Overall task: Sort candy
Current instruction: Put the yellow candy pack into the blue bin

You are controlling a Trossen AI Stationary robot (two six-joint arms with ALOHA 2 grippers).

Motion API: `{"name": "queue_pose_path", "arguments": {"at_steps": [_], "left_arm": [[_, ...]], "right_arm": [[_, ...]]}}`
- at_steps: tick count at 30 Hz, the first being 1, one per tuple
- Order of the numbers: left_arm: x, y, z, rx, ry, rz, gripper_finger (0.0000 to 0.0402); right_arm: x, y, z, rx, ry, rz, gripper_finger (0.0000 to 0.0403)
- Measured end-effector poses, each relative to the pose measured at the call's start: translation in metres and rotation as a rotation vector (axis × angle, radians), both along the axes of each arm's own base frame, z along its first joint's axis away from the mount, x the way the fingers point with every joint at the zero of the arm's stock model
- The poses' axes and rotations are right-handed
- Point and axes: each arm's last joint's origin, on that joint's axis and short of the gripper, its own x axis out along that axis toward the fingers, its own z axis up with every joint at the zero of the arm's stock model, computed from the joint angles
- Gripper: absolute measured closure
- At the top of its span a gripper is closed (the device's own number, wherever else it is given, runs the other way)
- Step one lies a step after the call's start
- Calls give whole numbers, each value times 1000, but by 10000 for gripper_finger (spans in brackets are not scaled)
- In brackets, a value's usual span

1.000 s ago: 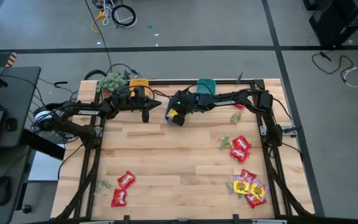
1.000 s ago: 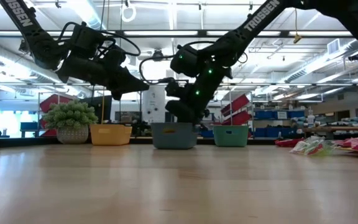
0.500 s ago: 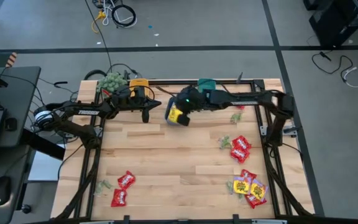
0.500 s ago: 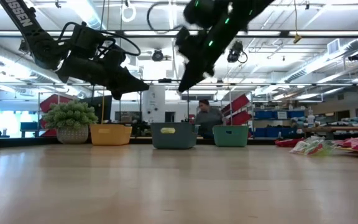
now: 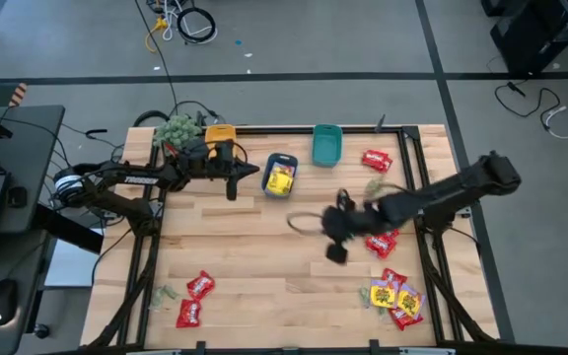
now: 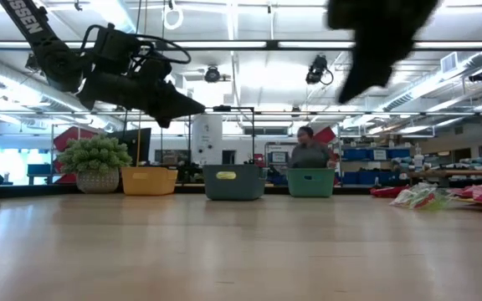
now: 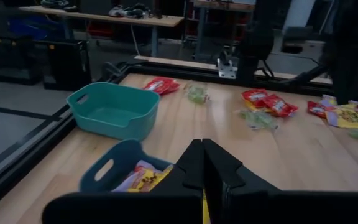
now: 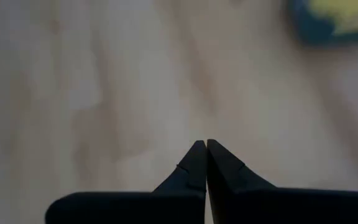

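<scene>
Your right gripper [image 5: 334,240] is closed and empty above the bare table [image 5: 254,247], with red candy [image 5: 382,243] just beside it toward the right rail. Farther behind it, yellow candy [image 5: 280,179] fills the blue bin [image 5: 281,160]. Your left gripper [image 5: 232,181] hangs closed just beside that bin.

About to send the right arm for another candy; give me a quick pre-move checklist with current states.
1. Right hand empty and shut, over bare wood: ok.
2. Left hand shut, parked beside the blue bin: ok.
3. Blue bin holds yellow candy: ok.
4. Teal bin looks empty, upright: ok.
5. Red candy next to the right hand, reachable: ok.
6. Orange bin contents: cannot tell, arm covers it.
</scene>
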Motion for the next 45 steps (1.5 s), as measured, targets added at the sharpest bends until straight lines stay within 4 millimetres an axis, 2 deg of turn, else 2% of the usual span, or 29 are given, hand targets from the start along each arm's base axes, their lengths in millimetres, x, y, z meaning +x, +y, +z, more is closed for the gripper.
{"name": "queue_pose_path", "arguments": {"at_steps": [7, 11, 15, 20, 25, 34, 45], "left_arm": [[2, -4, 0, 2, -4, -16, 402], [2, -4, 0, 3, -4, -15, 401], [2, -4, 0, 3, -4, -15, 401], [2, -4, -1, -5, 12, -16, 401], [1, -4, -4, 6, 39, -20, 401], [1, -4, -7, 2, 67, -22, 401], [0, -5, -10, -10, 97, -24, 401]], "right_arm": [[-50, 51, -9, 146, 215, -146, 392], [-73, 67, -15, 262, 398, -306, 354], [-88, 78, -19, 368, 507, -466, 303], [-101, 85, -33, 463, 574, -642, 250], [-110, 89, -50, 509, 602, -720, 226], [-126, 87, -70, 497, 673, -783, 224], [-125, 86, -90, 578, 573, -701, 247]]}}
